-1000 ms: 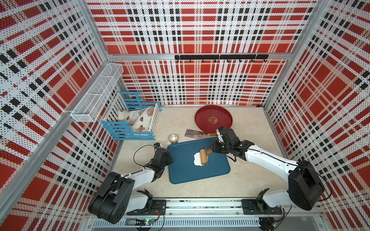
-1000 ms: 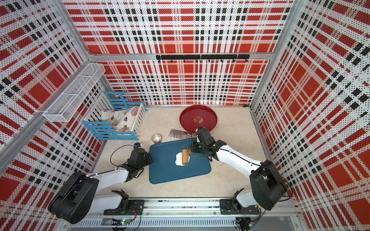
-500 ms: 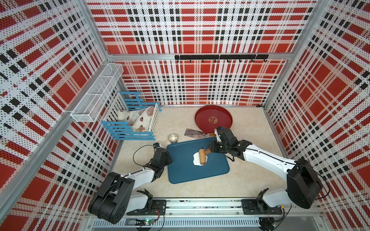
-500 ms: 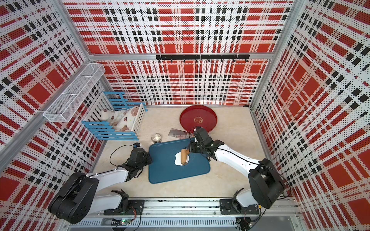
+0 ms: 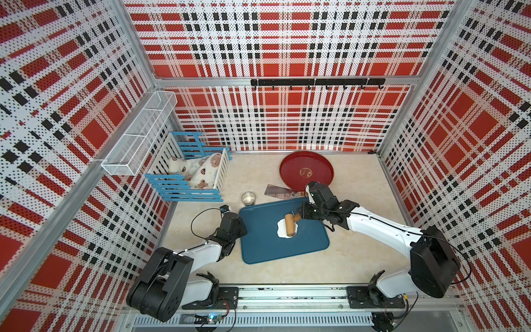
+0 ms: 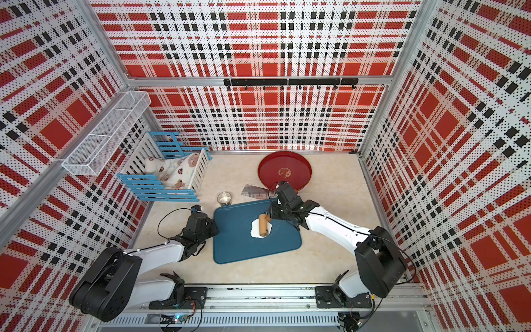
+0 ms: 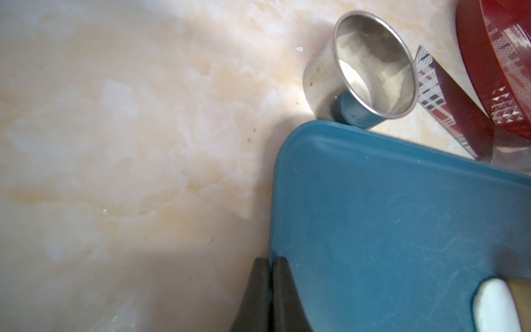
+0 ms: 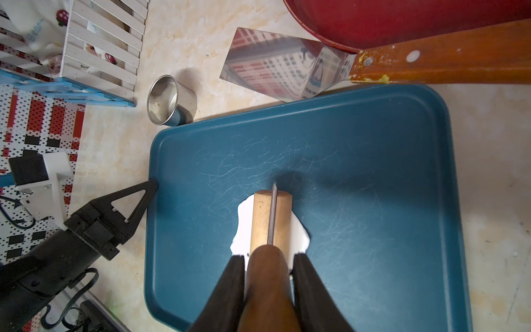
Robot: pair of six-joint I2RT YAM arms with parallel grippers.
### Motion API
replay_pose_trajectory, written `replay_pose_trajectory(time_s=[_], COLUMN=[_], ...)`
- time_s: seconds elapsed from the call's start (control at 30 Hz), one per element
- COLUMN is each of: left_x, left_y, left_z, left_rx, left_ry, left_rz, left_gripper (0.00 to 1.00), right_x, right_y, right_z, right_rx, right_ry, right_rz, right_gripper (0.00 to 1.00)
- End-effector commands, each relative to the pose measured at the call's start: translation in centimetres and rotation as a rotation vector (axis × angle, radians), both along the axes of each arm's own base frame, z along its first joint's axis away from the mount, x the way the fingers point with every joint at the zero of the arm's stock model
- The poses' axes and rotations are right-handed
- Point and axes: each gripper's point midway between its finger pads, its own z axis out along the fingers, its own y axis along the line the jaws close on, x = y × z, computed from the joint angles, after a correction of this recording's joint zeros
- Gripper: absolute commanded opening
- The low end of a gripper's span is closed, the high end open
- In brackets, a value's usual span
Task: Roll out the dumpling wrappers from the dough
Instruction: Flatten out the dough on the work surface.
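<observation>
The dough [image 5: 280,229] [image 6: 254,229] [image 8: 243,221] is a flat white patch with ragged edges in the middle of the blue tray [image 5: 258,250] [image 6: 230,250] [image 8: 373,172]. A wooden roller [image 5: 290,225] [image 6: 263,224] [image 8: 260,218] lies across it. My right gripper [image 8: 268,255] [image 5: 299,217] is shut on the roller's dark wooden handle [image 8: 267,278]. My left gripper [image 7: 270,260] [image 8: 153,184] is shut on the tray's left edge [image 7: 275,201]. The dumpling wrappers are out of view.
A small steel cup [image 5: 248,198] [image 7: 359,69] stands just behind the tray's far left corner. A metal scraper with a wooden handle [image 5: 280,191] [image 8: 275,63] lies behind the tray, and a round red tray [image 5: 307,171] behind that. A blue and white crib [image 5: 195,175] fills the back left.
My right gripper has shifted slightly to the left, and the roller has moved a little over the dough. The left arm has not moved.
</observation>
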Motion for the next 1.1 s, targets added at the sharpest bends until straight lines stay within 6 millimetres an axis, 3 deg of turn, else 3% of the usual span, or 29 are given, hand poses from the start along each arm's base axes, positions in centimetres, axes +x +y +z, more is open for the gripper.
replay_pose_trajectory(time_s=[0.0,0.3,0.5,0.73,1.07], left_x=[1.7,1.6,1.6,1.7,1.8], left_y=[-0.8,-0.4,-0.5,-0.5,-0.7], left_z=[2.3,2.4,2.1,1.8,1.6], left_rx=[-0.085,-0.076,-0.075,-0.071,-0.067], left_ry=[-0.095,-0.098,-0.090,-0.080,-0.068], left_rz=[0.027,0.046,0.041,0.038,0.028], left_gripper=[0.00,0.00,0.00,0.00,0.00], right_x=[-11.6,-7.1,-4.5,-3.2,-3.4], right_y=[-7.4,-8.6,-7.1,-6.2,-5.0], right_z=[-12.5,-6.8,-3.0,-2.3,-2.1], right_rx=[-0.446,-0.400,-0.271,-0.228,-0.177], right_ry=[0.478,0.312,0.211,0.195,0.213], right_rz=[0.113,-0.007,-0.015,-0.005,0.060], right_gripper=[0.00,0.00,0.00,0.00,0.00])
